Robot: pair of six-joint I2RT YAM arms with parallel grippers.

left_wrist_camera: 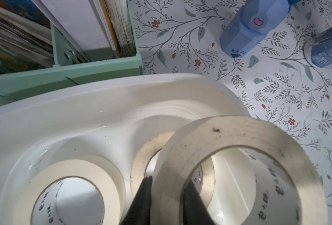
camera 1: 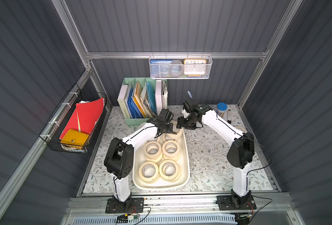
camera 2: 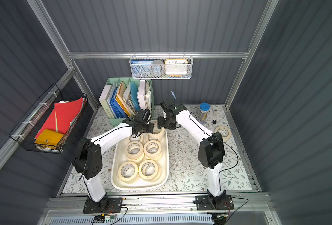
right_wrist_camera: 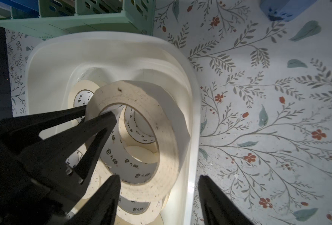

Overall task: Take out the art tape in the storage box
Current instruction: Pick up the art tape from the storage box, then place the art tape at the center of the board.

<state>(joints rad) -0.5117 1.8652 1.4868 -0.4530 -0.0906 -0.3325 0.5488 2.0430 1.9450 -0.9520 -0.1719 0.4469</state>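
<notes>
We hold one art tape roll [left_wrist_camera: 239, 136] above the far end of the storage box [camera 1: 186, 155].
Our left gripper [left_wrist_camera: 168, 187] pinches the roll's wall, one finger inside the core, tilted over the other rolls [camera 1: 171, 149] lying in the box. Our right gripper [right_wrist_camera: 159, 176] hangs close by, jaws spread.

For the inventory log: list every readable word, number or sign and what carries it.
"10 11 12 1 2": orange-framed clock in white wire-mesh basket.
"包大師": white core of cream masking-tape roll.
"WORKSPACE", faint: pale binder spine in mint-green file organiser.
Blue-labelled cylinder: print too blurred.
</notes>
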